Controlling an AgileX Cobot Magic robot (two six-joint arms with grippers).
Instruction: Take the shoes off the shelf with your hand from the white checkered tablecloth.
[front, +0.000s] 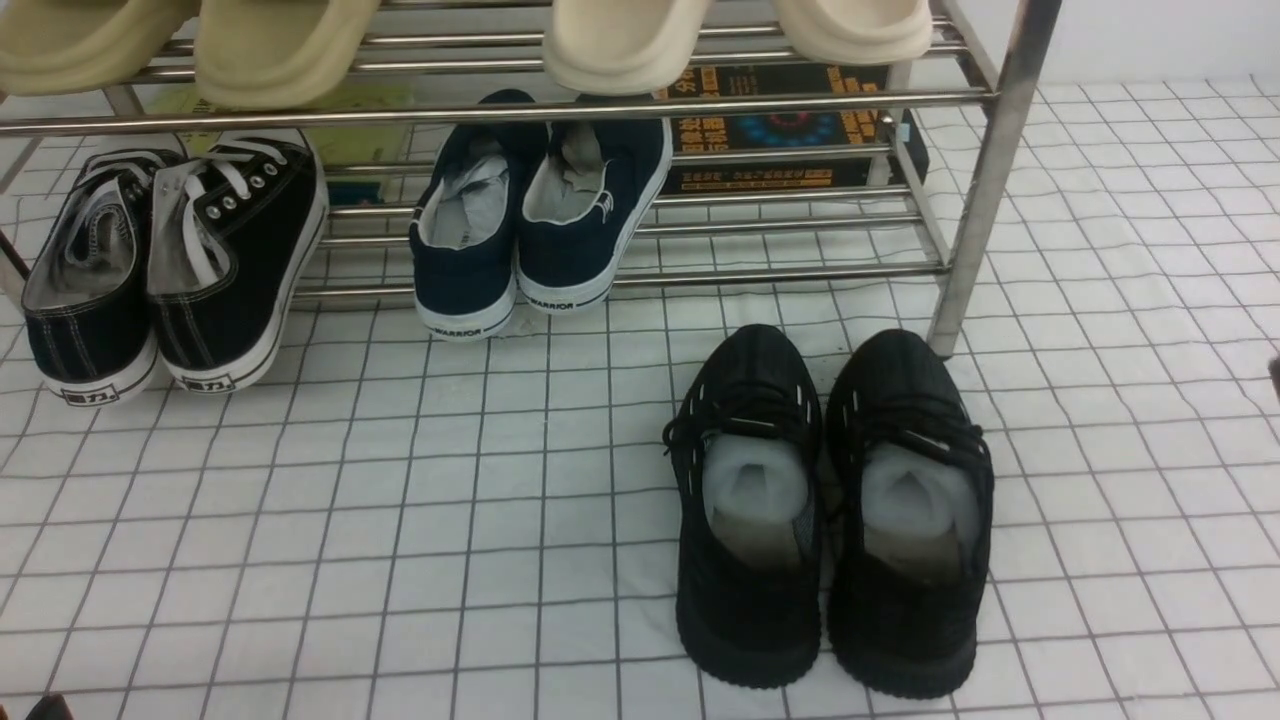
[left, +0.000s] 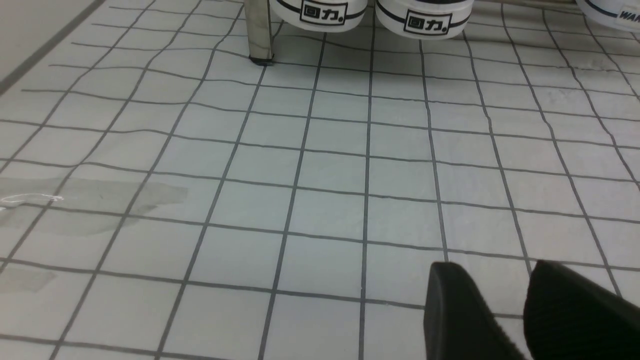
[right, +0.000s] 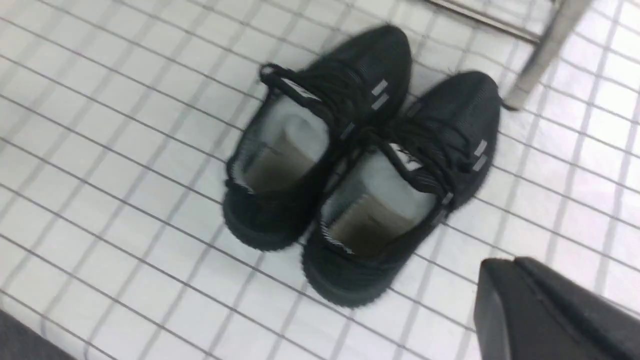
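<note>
Now the shoes (front: 760, 610) sit just beside the shelf (front: 990, 180), already off. The left tool (left: 495, 272) is empty and slightly apart. The right tool is closed and empty. Next, back away.

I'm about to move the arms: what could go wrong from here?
1. The right gripper's finger hangs close to the all-black knit sneakers; a careless sweep could knock them against the silver metal shelf's post.
2. The left gripper seems low over the wrinkled white checkered tablecloth; snagging it might drag shoes.
</note>
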